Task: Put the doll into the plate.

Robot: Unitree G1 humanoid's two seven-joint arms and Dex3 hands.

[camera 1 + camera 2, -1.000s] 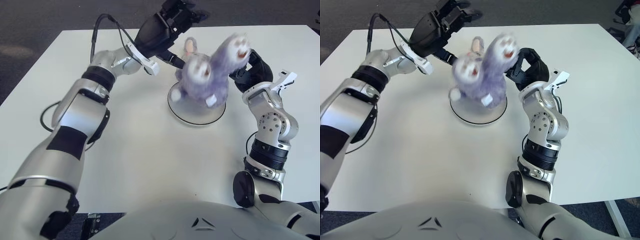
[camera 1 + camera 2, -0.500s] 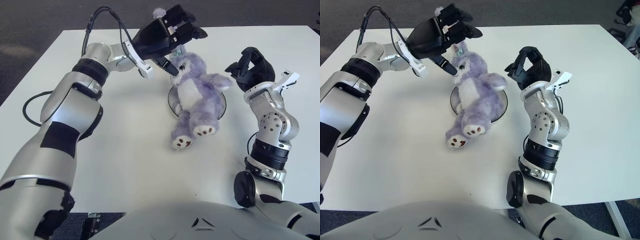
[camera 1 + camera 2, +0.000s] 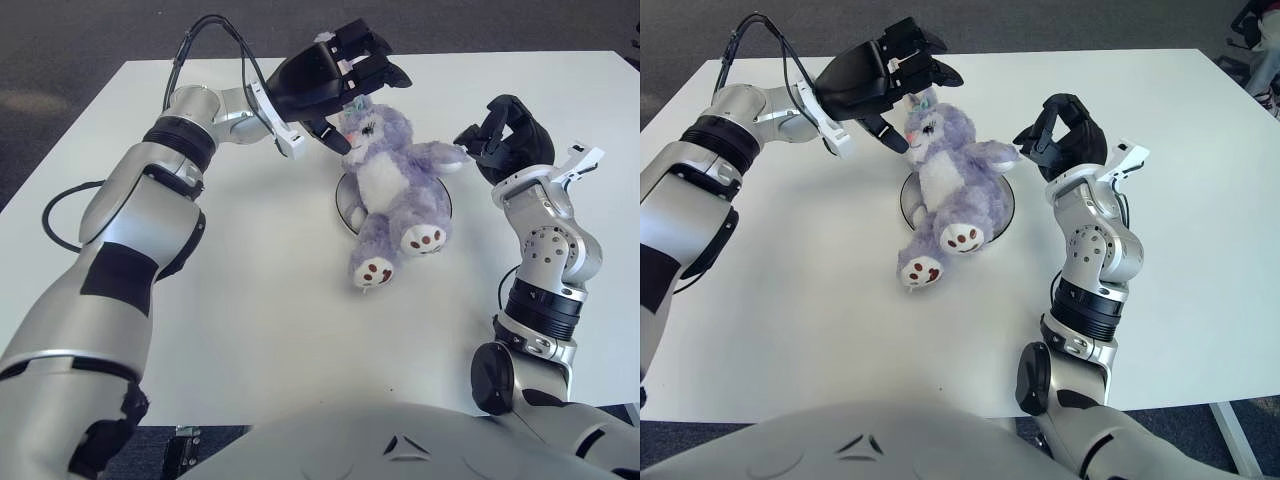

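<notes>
On the white table (image 3: 250,330), the purple doll (image 3: 395,190) lies on its back across the round plate (image 3: 345,205), its body covering most of the plate and its legs hanging over the near rim, so both brown-padded feet stick out onto the bare tabletop on the robot's side. Half a second ago it lay much the same way but flatter, with its head tipped further toward the left hand; a second ago it was a blur in the air above the plate. No lettering or label can be read on the doll, the plate or the arms. The left hand (image 3: 335,80) hovers at the plate's far left side, right over the doll's head, its dark fingers spread and arched around the ears without clearly closing on anything. The right hand (image 3: 1065,130) sits just off the plate's right edge, fingers curled loosely, their tips almost at the doll's outstretched arm; actual contact cannot be made out.
</notes>
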